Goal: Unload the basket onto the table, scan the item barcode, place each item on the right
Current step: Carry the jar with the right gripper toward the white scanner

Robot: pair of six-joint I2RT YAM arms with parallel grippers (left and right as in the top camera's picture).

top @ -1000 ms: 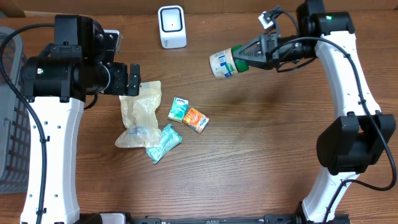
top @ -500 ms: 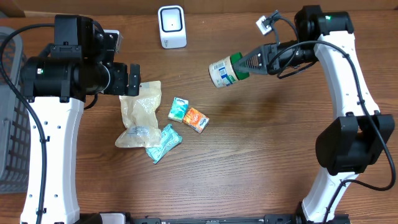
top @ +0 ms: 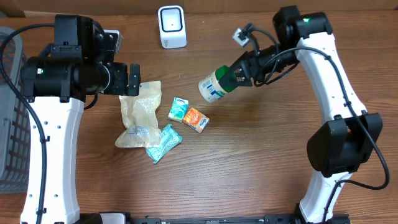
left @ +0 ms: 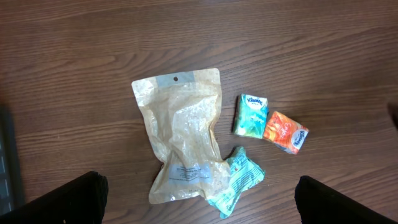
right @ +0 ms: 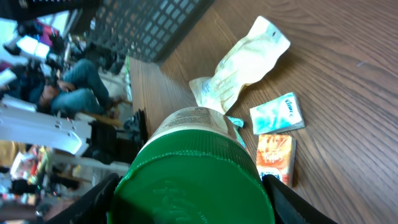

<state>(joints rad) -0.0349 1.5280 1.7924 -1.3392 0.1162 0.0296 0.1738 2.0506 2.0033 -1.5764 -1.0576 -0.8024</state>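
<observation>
Step in hand, as judged: bringing item to scanner (top: pixel 171 26).
- Right gripper (top: pixel 232 75): clamped on green cap end of bottle (top: pixel 211 88).
- Bottle: held aloft and tilted, base end pointing away from gripper. Sits right of scanner, nearer robot side, well apart from it.
- Left gripper (top: pixel 134 78): fingers wide apart, empty. Hovers over pouch (top: pixel 139 112), left of scanner, nearer robot side.
- Barcode position on label: cannot tell.

Next move likely calls for:
- carrying bottle before scanner face
- rolling wrist until barcode meets window
- keeping grip firm on cap

Brown wood-grain worktop (top: pixel 249 162), evenly lit; dark wire basket (top: pixel 11 143) at left edge; blurry cluttered room beyond.
</observation>
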